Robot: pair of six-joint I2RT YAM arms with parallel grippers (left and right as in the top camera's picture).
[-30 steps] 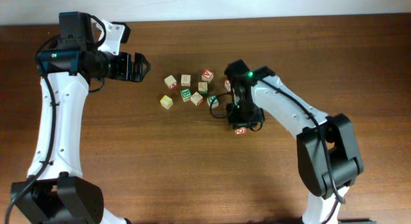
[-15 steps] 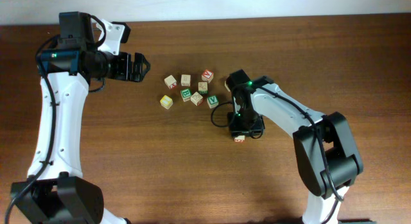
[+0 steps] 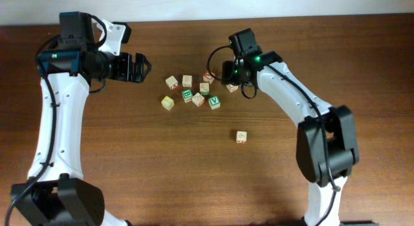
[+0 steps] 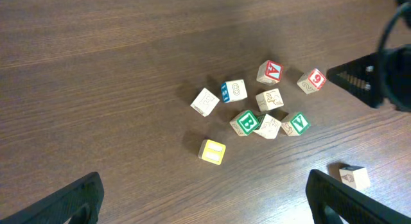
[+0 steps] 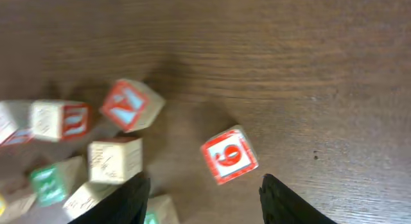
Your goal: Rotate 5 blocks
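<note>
Several wooden blocks lie clustered mid-table: a green "B" block [image 3: 187, 95] [image 4: 245, 122], a green "V" block [image 3: 214, 102] [image 4: 295, 124], a red-digit block [image 3: 231, 87] [image 5: 229, 155] and pale blocks [image 3: 204, 88] [image 4: 269, 99]. One pale block [image 3: 241, 136] [image 4: 354, 177] lies alone nearer the front. My right gripper [image 3: 233, 78] [image 5: 205, 198] hovers open over the cluster's right edge, the red-digit block just ahead of its jaws and nothing held. Far left of the cluster, my left gripper [image 3: 139, 67] [image 4: 205, 205] stands wide open and empty.
A yellow-faced cube [image 3: 167, 103] [image 4: 212, 151] sits at the cluster's left front. A red-and-white cube [image 3: 208, 76] [image 5: 130, 105] sits at its back, beside the right gripper. Two more pale cubes [image 3: 171, 82] [image 3: 187, 80] lie at the back left.
My right gripper opened, left the lone block on the table at the front, and moved back to the cluster's right edge. The left arm has not moved.
</note>
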